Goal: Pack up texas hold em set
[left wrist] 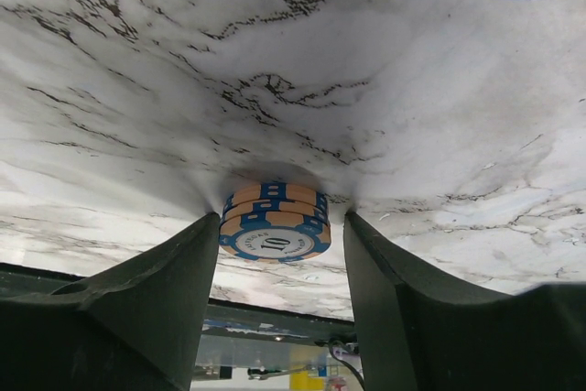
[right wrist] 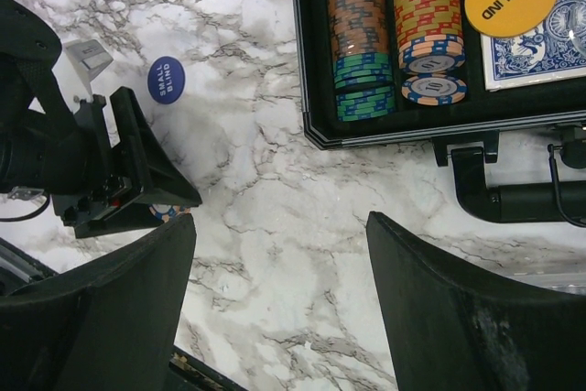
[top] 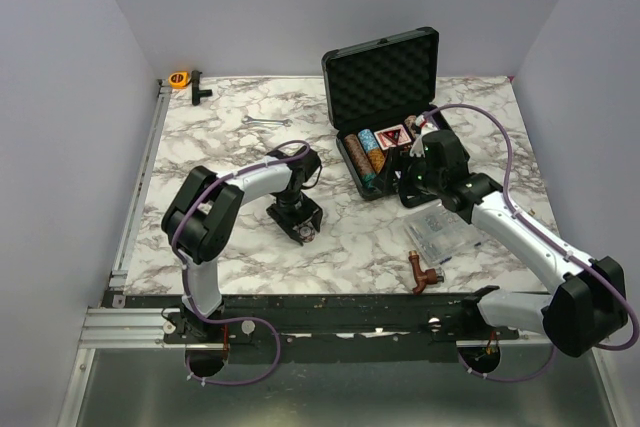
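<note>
Now left gripper point(left wrist: 281, 219) slightly apart, straddling chip stack point(left wrist: 275, 233) on table point(left wrist: 275, 80) — right gripper point(right wrist: 279, 219) wide apart, empty.

The left gripper point(left wrist: 280, 226) points steeply downward, its jaws narrowly parted. The right gripper point(right wrist: 279, 222) reaches forward, jaws spread wide.

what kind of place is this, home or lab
Most likely a robot lab work cell, not a home: a marble-pattern table boxed in by plain grey walls, an aluminium rail along its front, the left arm and right arm mounted there.
</note>
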